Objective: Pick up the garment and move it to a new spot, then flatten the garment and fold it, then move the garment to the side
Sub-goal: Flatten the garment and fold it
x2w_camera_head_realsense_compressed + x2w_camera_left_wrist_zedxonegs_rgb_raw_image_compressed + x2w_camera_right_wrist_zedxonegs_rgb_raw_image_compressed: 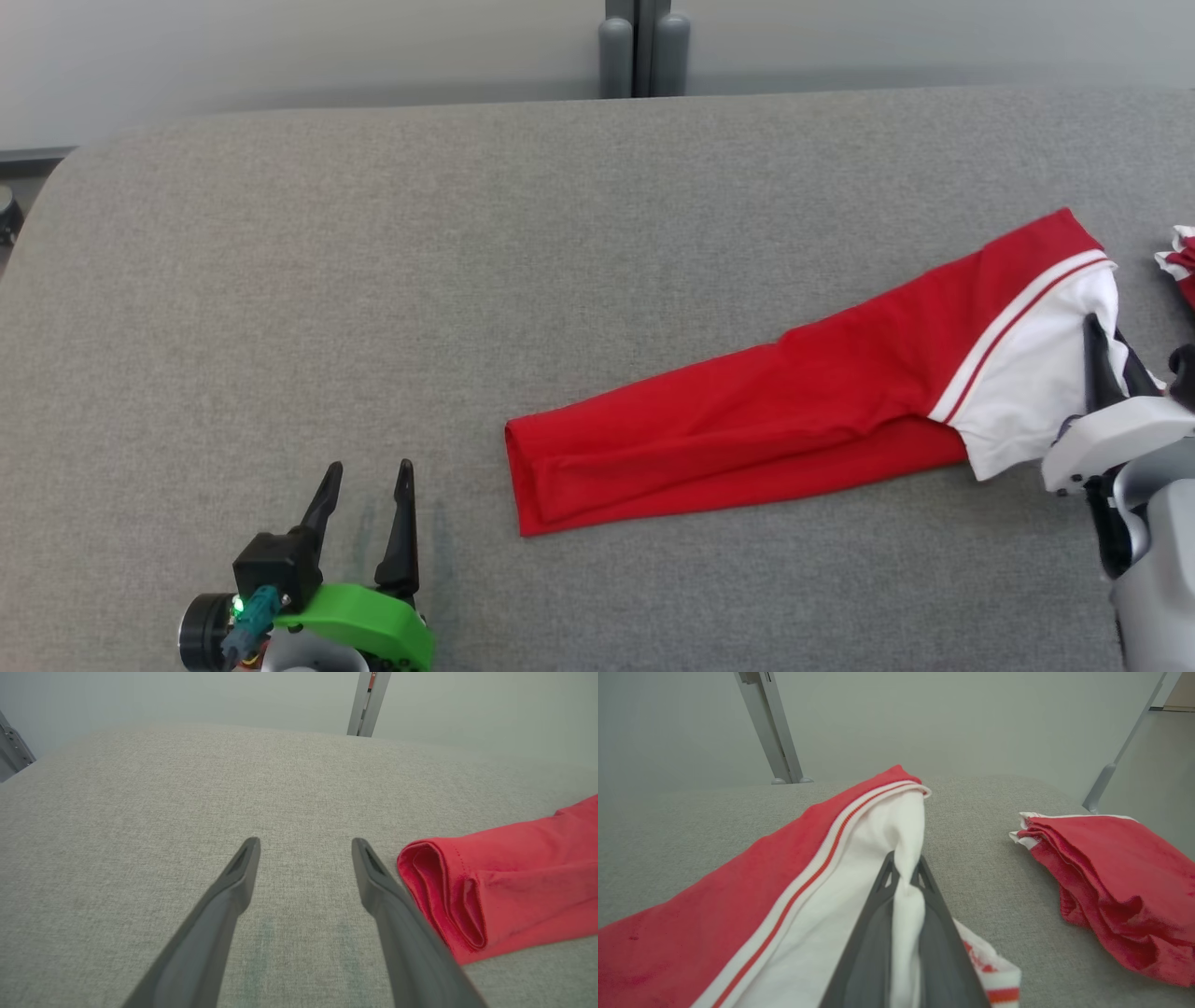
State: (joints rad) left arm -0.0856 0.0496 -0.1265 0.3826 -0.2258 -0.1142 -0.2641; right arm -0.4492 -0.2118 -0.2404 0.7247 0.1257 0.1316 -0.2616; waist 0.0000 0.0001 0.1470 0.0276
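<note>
The garment (794, 401) is a red jersey with a white sleeve end and red-white trim, folded into a long strip that runs from the table's middle up to the right. My right gripper (1111, 350) is shut on the white sleeve cloth at that strip's right end; in the right wrist view the white fabric (906, 905) is pinched between the two dark fingers of the right gripper (903, 865). My left gripper (366, 474) stands open at the lower left, apart from the garment. Its wrist view shows the left gripper (304, 843) open over bare cloth, the garment's red folded end (490, 891) just right of it.
A second red-and-white cloth bundle (1111, 882) lies to the right of the garment, at the table's right edge (1181, 257). The grey fabric table (373, 280) stretches wide to the left and back. A grey post (642, 47) stands behind the far edge.
</note>
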